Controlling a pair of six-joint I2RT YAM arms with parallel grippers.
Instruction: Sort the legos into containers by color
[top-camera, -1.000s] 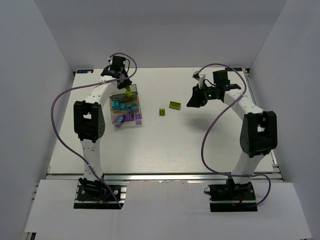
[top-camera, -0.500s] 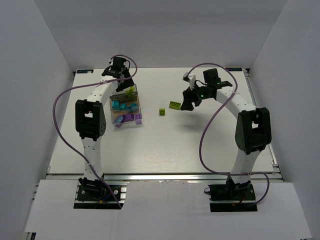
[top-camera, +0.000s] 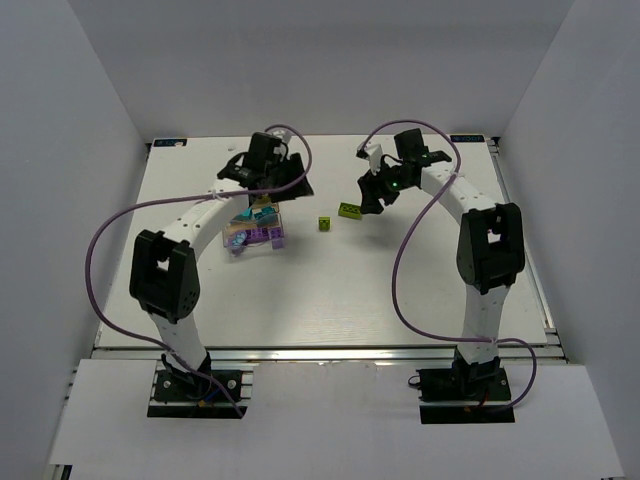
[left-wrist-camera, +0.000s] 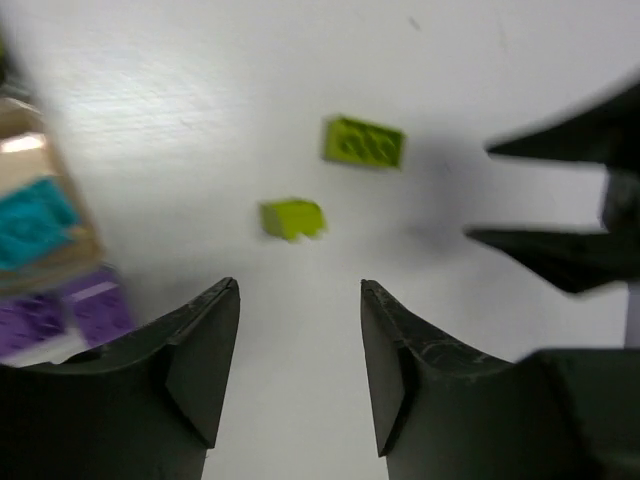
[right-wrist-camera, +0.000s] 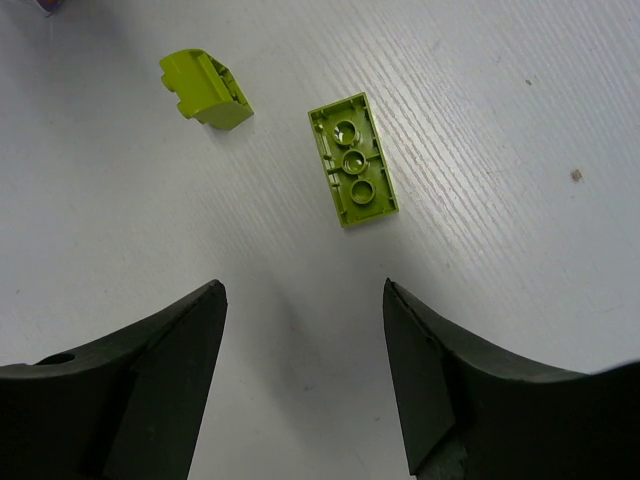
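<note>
Two lime green legos lying loose on the tabletop (top-camera: 350, 290), near the centre of the top view: longer brick (top-camera: 349, 209), hollow side up as far as the right wrist view shows, and smaller brick (top-camera: 325, 223) just beside it, to its lower left. Neither yet binned.

Three joined containers (top-camera: 258, 232) sitting left of centre, partly hidden under the left arm; cyan legos (left-wrist-camera: 35, 220) and purple legos (left-wrist-camera: 95, 305) already resting inside, in separate compartments. Lime compartment only partly showing.

Sorting judged as nearly done, with lime alone outstanding.

Of the claws: left claw (left-wrist-camera: 300, 300) hovering with fingers apart, gripping nothing, between the containers and the loose pair; right claw (right-wrist-camera: 305, 300) likewise spread and empty, hanging just short of the longer brick.

Tabletop showing white with a faint wood grain; plain white walls (top-camera: 320, 70) enclosing it on three sides.
</note>
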